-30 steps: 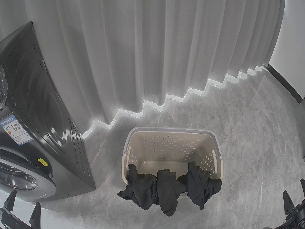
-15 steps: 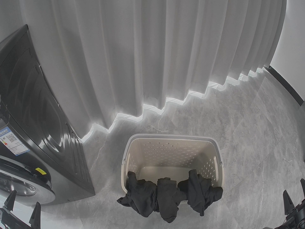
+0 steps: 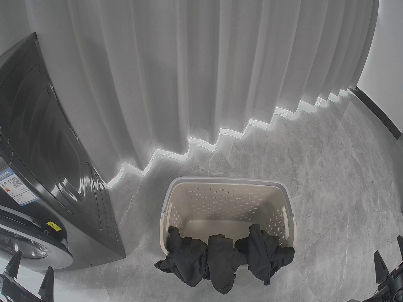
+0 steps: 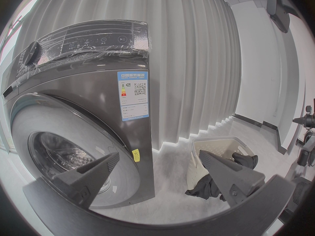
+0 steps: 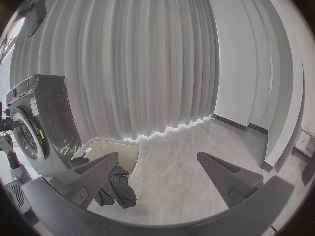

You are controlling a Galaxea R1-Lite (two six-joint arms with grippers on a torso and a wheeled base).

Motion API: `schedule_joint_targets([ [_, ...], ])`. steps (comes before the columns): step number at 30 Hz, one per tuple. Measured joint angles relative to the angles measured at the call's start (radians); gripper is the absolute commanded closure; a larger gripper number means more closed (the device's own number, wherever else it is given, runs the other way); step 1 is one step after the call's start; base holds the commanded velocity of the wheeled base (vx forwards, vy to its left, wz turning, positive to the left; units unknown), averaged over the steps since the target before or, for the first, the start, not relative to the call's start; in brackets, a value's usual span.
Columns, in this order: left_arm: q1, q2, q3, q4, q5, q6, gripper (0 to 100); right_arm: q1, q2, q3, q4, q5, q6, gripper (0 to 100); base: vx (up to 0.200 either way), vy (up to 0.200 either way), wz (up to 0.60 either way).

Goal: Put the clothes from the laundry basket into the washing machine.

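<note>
A beige laundry basket (image 3: 228, 182) stands on the floor in the middle of the head view. Black clothes (image 3: 222, 256) hang over its near rim, partly spilling outside. To the left stands the dark grey washing machine (image 3: 46, 147), its round door (image 4: 65, 154) facing me and looking closed. My left gripper (image 3: 30, 269) is open and holds nothing, low in front of the machine. My right gripper (image 3: 388, 252) is also open and holds nothing, right of the basket. From the wrists I see the left gripper (image 4: 158, 154), the right gripper (image 5: 157, 155), the basket (image 5: 133, 154) and the clothes (image 5: 119, 187).
A long grey curtain (image 3: 201, 63) hangs right behind the basket and the machine. Grey tiled floor (image 3: 344, 168) stretches open to the right up to a white wall with a dark skirting (image 3: 378, 110).
The head camera shifted a little a second ago, so the whole picture slid. The basket, clothes and both grippers have kept their places since then.
</note>
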Motion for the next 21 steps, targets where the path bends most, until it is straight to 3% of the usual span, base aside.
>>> schedule_joint_targets([
  [10, 0.0, 0.0, 0.0, 0.0, 0.0, -0.001, 0, 0.0, 0.0, 0.0, 0.0, 0.0, 0.0, 0, 0.0, 0.0, 0.0],
  [16, 0.0, 0.0, 0.0, 0.0, 0.0, -0.001, 0, 0.0, 0.0, 0.0, 0.0, 0.0, 0.0, 0, -0.2, 0.0, 0.0],
  [21, 0.0, 0.0, 0.0, 0.0, 0.0, -0.001, 0, 0.0, 0.0, 0.0, 0.0, 0.0, 0.0, 0, 0.0, 0.0, 0.0],
])
